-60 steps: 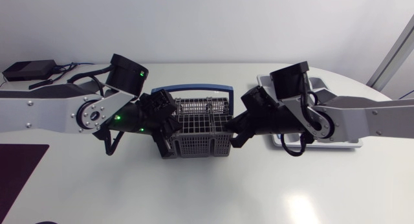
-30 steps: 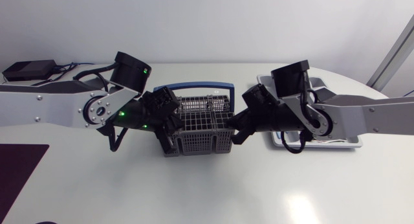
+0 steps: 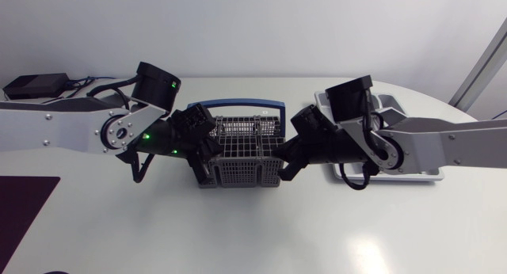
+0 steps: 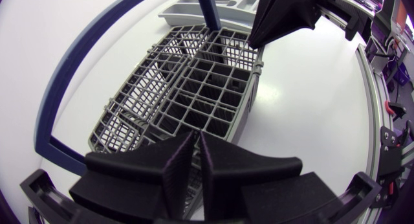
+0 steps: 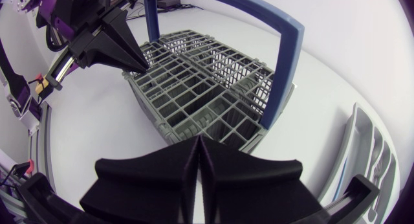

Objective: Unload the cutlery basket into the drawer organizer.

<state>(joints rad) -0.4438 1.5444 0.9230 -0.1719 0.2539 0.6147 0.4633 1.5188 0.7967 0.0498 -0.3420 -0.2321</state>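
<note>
The grey cutlery basket [image 3: 238, 151] with its blue hoop handle [image 3: 236, 108] stands mid-table between my two arms. My left gripper [image 3: 204, 165] is at its left end; in the left wrist view its fingers [image 4: 174, 169] stand a sliver apart with the basket's [image 4: 194, 88] end wall between them. My right gripper [image 3: 281, 165] is at the other end, fingers pressed together [image 5: 196, 143], tips at the basket's rim [image 5: 194, 130]. No cutlery shows in the compartments. The grey drawer organizer [image 3: 412, 176] lies under my right arm, forks in it [image 5: 381, 162].
A black box [image 3: 36, 85] with cables sits at the far left corner. A dark mat [image 3: 24, 203] lies at the front left. The table's front half is bare white surface.
Both arms shifted slightly left and away from the front edge, and the basket went with them by a small amount. Both grippers kept their hold and stance.
</note>
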